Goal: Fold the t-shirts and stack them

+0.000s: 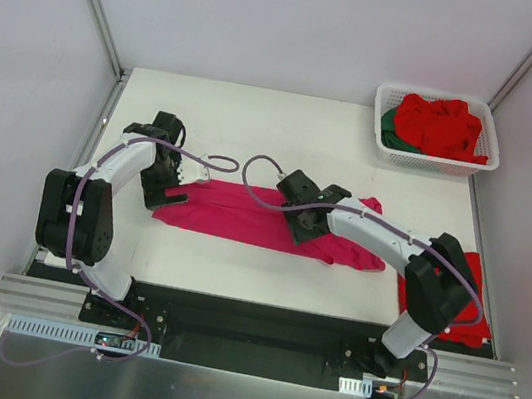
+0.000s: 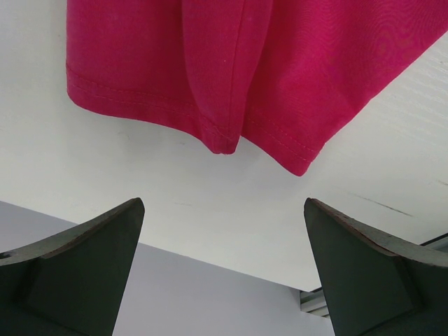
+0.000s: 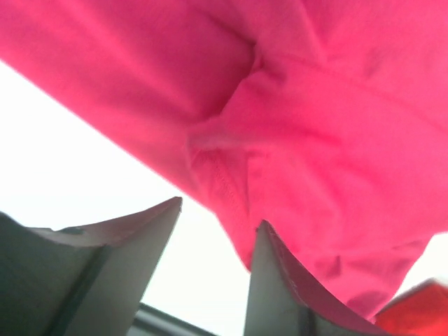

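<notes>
**Desk:** What does the frame show?

**Photographer:** A magenta-pink t-shirt [image 1: 243, 214], folded into a long strip, lies on the table [image 1: 257, 127] between two tools. The left gripper [image 1: 169, 184] stands wide and holds nothing, with the shirt's hemmed corners just ahead of its fingertips. The right gripper [image 1: 305, 224] is down over the strip's middle with its jaws half apart. Cloth crowds its fingers [image 3: 280, 280], and I cannot tell whether a fold is pinched.

**Desk:** What could go wrong?

**Photographer:** If the right tool catches only the top layer, lifting would likely pull the fold open. The left could close short of the hem and grab nothing. A loose red t-shirt [image 1: 468, 333] lies behind the right gripper, under that arm's elbow at the table's edge, so a sweep might drag it off.

**Desk:** Is there room to move?

**Photographer:** There is bare tabletop beyond both tools. The table's side edge runs close behind the left fingers. The white basket [image 1: 434, 163], holding red t-shirts [image 1: 440, 126] and a dark green t-shirt [image 1: 389, 128], sits well beyond the right gripper.
</notes>
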You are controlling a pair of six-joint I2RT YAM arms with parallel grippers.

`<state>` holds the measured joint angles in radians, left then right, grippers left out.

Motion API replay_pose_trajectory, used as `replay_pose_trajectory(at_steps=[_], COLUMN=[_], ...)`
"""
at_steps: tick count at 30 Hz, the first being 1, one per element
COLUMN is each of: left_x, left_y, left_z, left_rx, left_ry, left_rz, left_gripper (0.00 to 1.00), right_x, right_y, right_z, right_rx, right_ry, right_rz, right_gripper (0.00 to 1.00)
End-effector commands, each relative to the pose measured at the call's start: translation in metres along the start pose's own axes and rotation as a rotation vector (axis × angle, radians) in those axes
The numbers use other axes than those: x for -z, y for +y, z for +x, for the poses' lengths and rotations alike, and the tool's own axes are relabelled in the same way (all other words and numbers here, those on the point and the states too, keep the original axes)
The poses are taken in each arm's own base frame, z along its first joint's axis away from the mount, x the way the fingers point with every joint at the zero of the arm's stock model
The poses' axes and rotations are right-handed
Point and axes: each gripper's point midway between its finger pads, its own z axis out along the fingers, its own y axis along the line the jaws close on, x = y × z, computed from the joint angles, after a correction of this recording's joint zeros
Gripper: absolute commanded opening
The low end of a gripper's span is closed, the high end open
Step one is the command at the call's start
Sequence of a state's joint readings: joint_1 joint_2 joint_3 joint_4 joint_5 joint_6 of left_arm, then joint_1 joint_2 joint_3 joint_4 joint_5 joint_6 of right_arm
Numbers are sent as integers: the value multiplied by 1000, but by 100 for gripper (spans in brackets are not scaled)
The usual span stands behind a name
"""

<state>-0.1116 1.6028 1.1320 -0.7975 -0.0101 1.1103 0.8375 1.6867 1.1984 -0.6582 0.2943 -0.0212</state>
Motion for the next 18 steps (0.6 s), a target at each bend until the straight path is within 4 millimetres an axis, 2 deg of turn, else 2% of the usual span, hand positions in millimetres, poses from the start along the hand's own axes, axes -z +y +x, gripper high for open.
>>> replay_pose_trajectory(at_steps=[1,5,7,10,14,15,18], left_x=[2,3,3,4,3,2,2], left_y=[-1,-1,-2,-2,-3,-4,-5], left_z=[1,1,0,-1,-1,-1,-1], left_rx=[4,2,2,4,4,4,5], left_ry=[15,12,9,3,2,1,1], left_rz=[6,3,4,6,10,12,14], left_gripper=[99,99,99,99,99,99,99], right_x=[39,53,45,29,16,11,1], right_y=[-25,-55,-67,-74,-65,-59,-39], right_z=[3,8,18,24,6,-6,-25], right_rx=[-37,-64,-94,-152,-195,-198,-184], right_ry=[-21,-49,-25,-21,-99,-139,-137], right_rz=[95,227,247,223,131,102,18], right_gripper=[52,52,52,49,48,48,44])
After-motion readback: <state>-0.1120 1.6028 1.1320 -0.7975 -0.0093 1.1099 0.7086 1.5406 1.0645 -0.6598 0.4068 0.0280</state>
